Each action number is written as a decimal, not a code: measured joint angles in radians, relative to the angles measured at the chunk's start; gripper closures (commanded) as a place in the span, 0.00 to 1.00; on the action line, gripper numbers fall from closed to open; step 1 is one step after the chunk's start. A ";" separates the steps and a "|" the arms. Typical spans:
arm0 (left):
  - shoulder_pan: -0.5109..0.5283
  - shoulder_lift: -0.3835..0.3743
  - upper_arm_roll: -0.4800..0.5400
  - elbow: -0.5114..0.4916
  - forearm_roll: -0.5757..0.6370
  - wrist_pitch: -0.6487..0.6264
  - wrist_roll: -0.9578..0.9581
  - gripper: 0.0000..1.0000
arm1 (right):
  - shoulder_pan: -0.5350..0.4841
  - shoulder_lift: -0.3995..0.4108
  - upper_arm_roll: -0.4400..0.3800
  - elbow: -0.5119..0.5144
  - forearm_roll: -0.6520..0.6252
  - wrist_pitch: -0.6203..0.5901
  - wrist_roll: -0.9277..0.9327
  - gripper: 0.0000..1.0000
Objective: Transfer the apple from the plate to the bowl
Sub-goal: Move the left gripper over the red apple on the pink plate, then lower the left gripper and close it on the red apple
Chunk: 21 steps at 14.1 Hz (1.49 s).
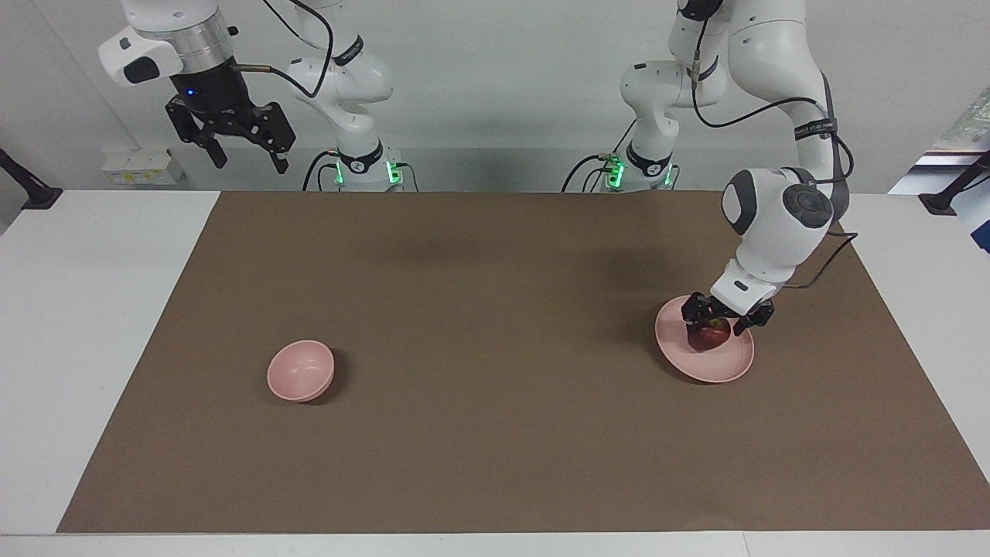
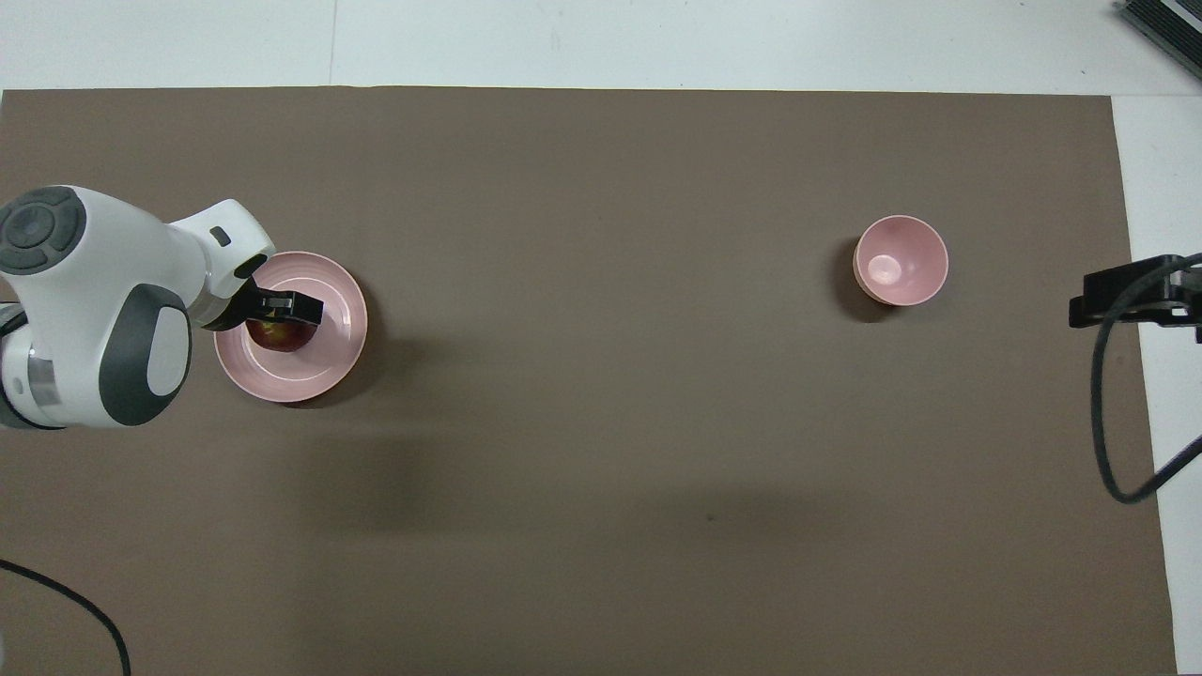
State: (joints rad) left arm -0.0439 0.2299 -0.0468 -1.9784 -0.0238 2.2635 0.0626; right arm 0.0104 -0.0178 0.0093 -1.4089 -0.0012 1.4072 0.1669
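The dark red apple (image 1: 710, 336) lies on the pale pink plate (image 1: 723, 370) toward the left arm's end of the table. My left gripper (image 1: 724, 320) is down over the plate, its fingers apart on either side of the apple's top. The overhead view shows the apple (image 2: 280, 335) on the plate (image 2: 324, 361), partly under the left gripper (image 2: 282, 314). The small deep pink bowl (image 1: 300, 371) stands empty toward the right arm's end, also in the overhead view (image 2: 900, 260). My right gripper (image 1: 249, 164) is open and waits high above the table's edge by its base.
A brown mat (image 1: 495, 433) covers most of the white table (image 1: 77, 325). A black cable (image 2: 1108, 422) hangs from the right arm at the table's end.
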 measured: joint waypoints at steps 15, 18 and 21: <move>0.001 0.034 -0.002 0.046 0.000 -0.121 -0.014 1.00 | 0.000 0.000 0.000 -0.001 0.000 0.000 0.000 0.00; 0.000 0.034 -0.003 0.141 0.000 -0.246 -0.022 1.00 | 0.000 0.000 0.000 -0.001 0.000 0.000 0.000 0.00; -0.001 0.041 -0.006 0.241 -0.008 -0.418 -0.036 1.00 | 0.000 0.000 0.000 -0.001 0.000 0.000 0.000 0.00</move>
State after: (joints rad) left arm -0.0450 0.2713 -0.0529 -1.7378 -0.0322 1.8460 0.0270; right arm 0.0100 -0.0178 0.0093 -1.4094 -0.0012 1.4072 0.1669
